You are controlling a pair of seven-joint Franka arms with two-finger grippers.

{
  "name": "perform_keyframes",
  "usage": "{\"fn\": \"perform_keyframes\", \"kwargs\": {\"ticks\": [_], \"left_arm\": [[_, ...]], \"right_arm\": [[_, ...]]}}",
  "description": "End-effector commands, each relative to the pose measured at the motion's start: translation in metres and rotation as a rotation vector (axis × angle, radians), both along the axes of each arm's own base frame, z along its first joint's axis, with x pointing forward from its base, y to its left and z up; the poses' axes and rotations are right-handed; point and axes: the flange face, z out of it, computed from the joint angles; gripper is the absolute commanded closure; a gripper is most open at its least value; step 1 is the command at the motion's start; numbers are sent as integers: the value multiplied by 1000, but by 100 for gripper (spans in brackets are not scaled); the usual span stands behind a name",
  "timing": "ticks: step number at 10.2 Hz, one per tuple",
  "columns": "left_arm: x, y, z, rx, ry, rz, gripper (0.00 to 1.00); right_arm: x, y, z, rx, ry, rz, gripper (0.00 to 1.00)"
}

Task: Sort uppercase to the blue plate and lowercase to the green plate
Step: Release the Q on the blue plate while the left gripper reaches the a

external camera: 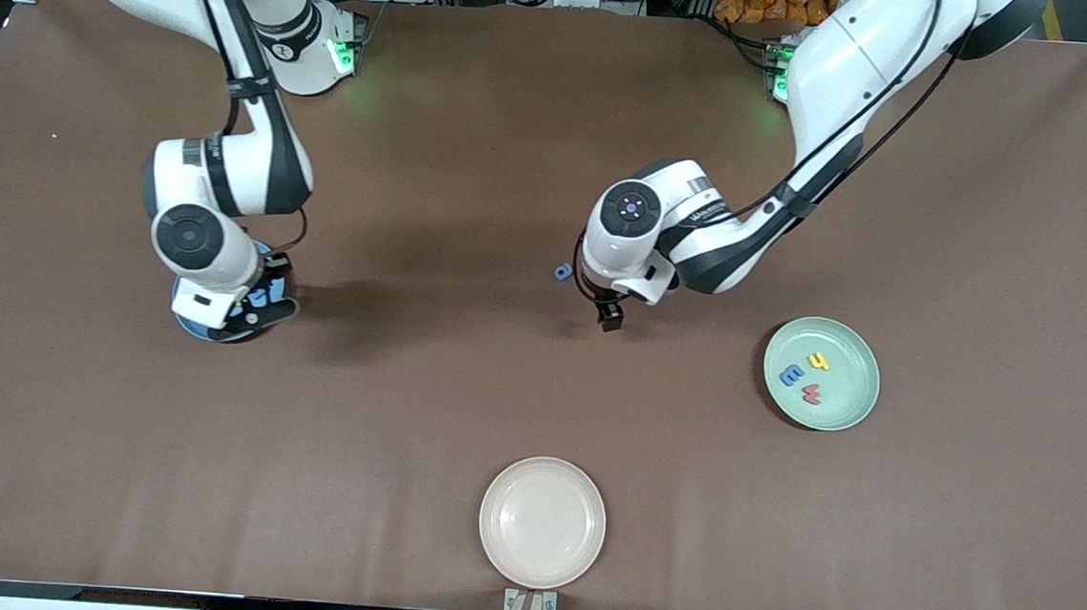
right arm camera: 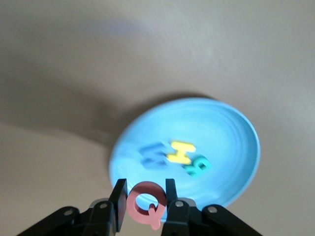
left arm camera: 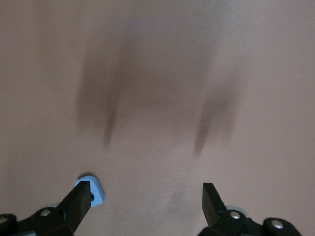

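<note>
Three plates stand on the table [external camera: 475, 195]: one blue plate [right arm camera: 231, 128] toward the right arm's end, one green plate [external camera: 845, 403] toward the left arm's end, and one cream plate [external camera: 542, 522] nearest the front camera, between the two.

The blue plate holds three uppercase letters, lying just beside one another: one blue M [right arm camera: 151, 154], one yellow H [right arm camera: 180, 152] and one teal R [right arm camera: 198, 165]. A fourth uppercase letter, one red Q [right arm camera: 145, 205], is clamped between the narrowly set fingers of the right end effector [right arm camera: 144, 204], which hangs over the rim of the blue plate.

The green plate holds three lowercase letters: one yellow h [external camera: 819, 362], one blue m [external camera: 793, 375] and one red w [external camera: 812, 395].

One further lowercase letter, the blue a [external camera: 562, 271], lies on the bare table, well apart from all three plates. The left end effector [left arm camera: 145, 199] is low over the table just beside it, fingers spread wide and holding nothing; in the left wrist view one fingertip [left arm camera: 78, 197] partly covers the letter.

The cream plate holds no letters.
</note>
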Motion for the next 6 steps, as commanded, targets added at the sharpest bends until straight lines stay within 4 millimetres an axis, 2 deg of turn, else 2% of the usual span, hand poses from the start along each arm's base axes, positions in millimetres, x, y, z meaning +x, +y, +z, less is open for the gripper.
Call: {"fn": "perform_keyframes", "kwargs": {"ticks": [1,2,4,6], "left_arm": [[-26,-28,-15,53,-23,334,0],[-31,-31,-21,58,-13,342,0],[-41,-38,-23,61,-11,331,0],[-57,-52,-25,70,-31,357,0]], "right_arm": [[-20,-36,-12,30,60,28,82],[-25,-52,-20,27,77,23,81],[-38,-63,-42,21,106,10,80],[-41,-68,-50,26,90,23,76]]}}
